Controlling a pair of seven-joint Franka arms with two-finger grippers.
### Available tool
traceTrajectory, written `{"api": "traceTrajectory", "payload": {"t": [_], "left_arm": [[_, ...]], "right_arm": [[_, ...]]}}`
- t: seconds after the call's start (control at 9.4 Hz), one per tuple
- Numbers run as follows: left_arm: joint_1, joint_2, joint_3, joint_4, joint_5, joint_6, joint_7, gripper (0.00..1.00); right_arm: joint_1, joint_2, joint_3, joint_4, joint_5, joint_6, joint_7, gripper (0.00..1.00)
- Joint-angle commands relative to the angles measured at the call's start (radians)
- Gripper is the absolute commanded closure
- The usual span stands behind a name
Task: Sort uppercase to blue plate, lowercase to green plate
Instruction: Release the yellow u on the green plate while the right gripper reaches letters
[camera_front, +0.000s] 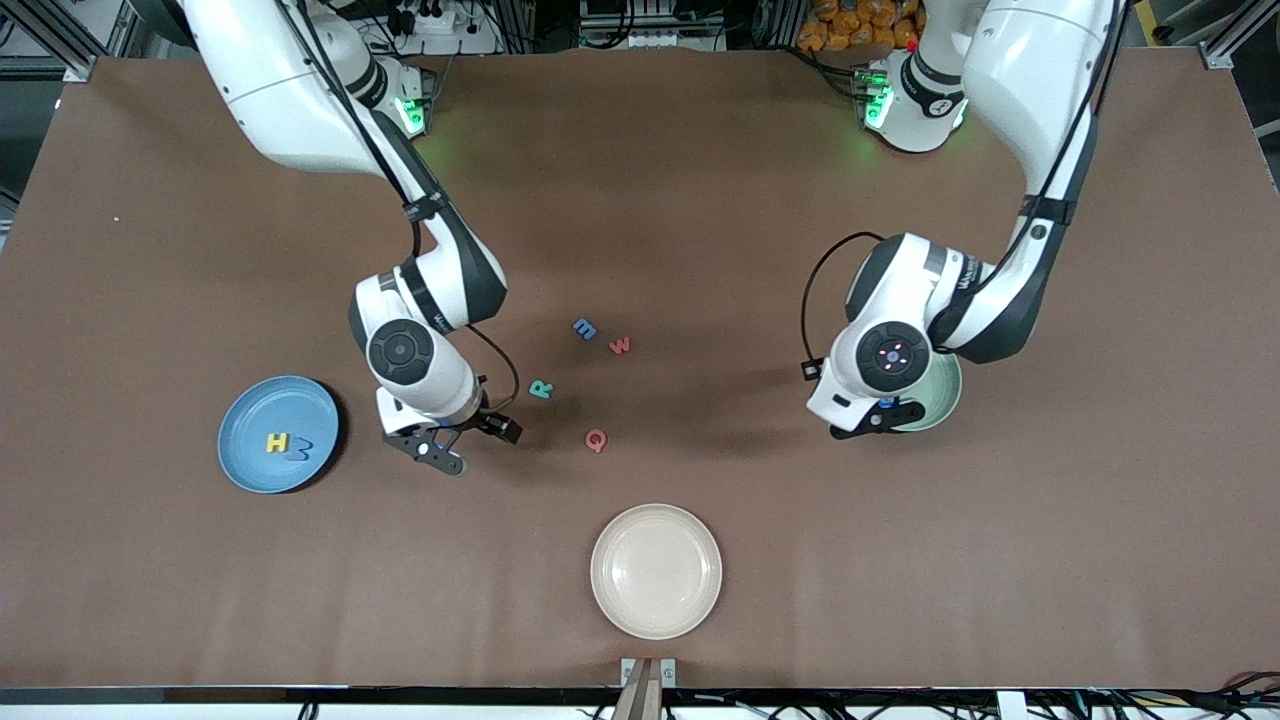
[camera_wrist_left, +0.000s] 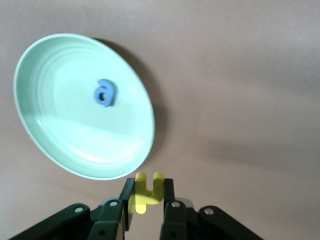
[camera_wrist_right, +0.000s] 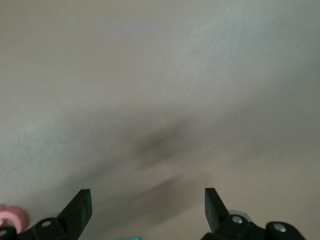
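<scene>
Left gripper (camera_wrist_left: 148, 200): fingers closed on the yellow lowercase letter (camera_wrist_left: 146, 192), pinched across its stem with its two prongs standing clear above the pads. It hangs just off the rim of the green plate (camera_wrist_left: 40, 135), which sits toward the left arm's end of the tabletop. The plate already carries the blue a (camera_wrist_left: 104, 93), lying near its middle.

Judgement: the step in hand is the delivery of this letter to the green plate. The letter is not yet over the dish. The gripper should carry on inward until it is well inside the rim, clear of the blue a, then descend low before releasing, so the light foam piece does not bounce out or catch on the edge.

Right gripper (camera_front: 452, 437): fingers wide apart, nothing held, over bare tabletop between the blue plate (camera_front: 250, 465) and the R (camera_front: 541, 389); this arm is on the move.

The blue plate, toward the right arm's end, holds the H (camera_front: 276, 442) and M (camera_front: 301, 450). Unsorted at the tabletop's centre: blue m (camera_front: 585, 328), red w (camera_front: 620, 345), R, and Q (camera_front: 596, 440). A cream plate (camera_front: 655, 570) lies near the front edge.
</scene>
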Motion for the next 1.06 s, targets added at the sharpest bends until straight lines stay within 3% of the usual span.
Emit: {"api": "traceTrajectory", "payload": {"t": [0.0, 0.21, 0.53, 0.64, 0.85, 0.96], "left_arm": [[0.037, -0.104, -0.005, -0.162, 0.056, 0.052, 0.071, 1.00], [0.086, -0.143, -0.007, -0.301, 0.096, 0.230, 0.118, 1.00], [0.110, -0.116, -0.007, -0.348, 0.092, 0.382, 0.154, 1.00], [0.109, -0.115, -0.007, -0.360, 0.093, 0.387, 0.154, 0.85], [0.112, -0.122, -0.008, -0.374, 0.073, 0.387, 0.128, 0.00], [0.110, -0.123, -0.008, -0.373, 0.040, 0.387, 0.108, 0.00]], "right_arm": [[0.042, 0.035, -0.001, 0.020, 0.058, 0.034, 0.001, 0.00], [0.080, 0.052, 0.001, 0.020, 0.058, 0.039, -0.070, 0.00], [0.106, 0.058, -0.001, 0.010, 0.057, 0.036, -0.111, 0.00], [0.107, 0.057, -0.001, -0.015, 0.057, 0.039, -0.112, 0.00], [0.103, 0.048, 0.001, -0.059, 0.057, 0.059, -0.124, 0.00], [0.103, 0.039, 0.001, -0.075, 0.058, 0.060, -0.124, 0.00]]}}
